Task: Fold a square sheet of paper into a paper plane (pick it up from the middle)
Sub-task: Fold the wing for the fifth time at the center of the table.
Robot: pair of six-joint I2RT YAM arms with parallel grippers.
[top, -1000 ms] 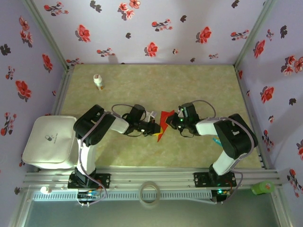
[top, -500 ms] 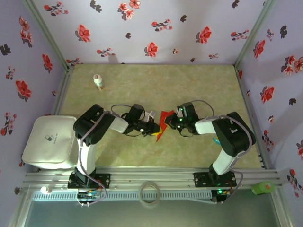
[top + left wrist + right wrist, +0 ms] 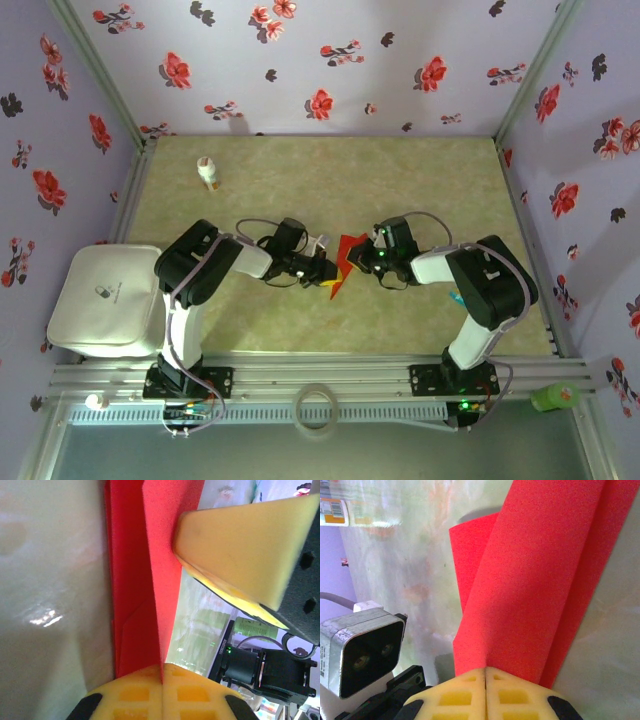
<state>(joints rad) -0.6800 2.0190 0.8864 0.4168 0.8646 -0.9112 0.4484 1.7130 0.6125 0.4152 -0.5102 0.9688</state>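
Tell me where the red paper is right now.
In the top view, the red paper is mid-table, gripped by the left gripper and the right gripper.

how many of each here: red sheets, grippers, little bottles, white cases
red sheet: 1
grippers, left gripper and right gripper, both shut on the sheet: 2
little bottle: 1
white case: 1
total: 5

You're looking at a lab robot cell: flower-print panel walls [image 3: 320,60] on metal corner posts [image 3: 98,72] box in a marbled green surface [image 3: 400,170], with the left arm [image 3: 190,290] and right arm [image 3: 490,300] bolted to an aluminium rail [image 3: 330,372] at the near edge.
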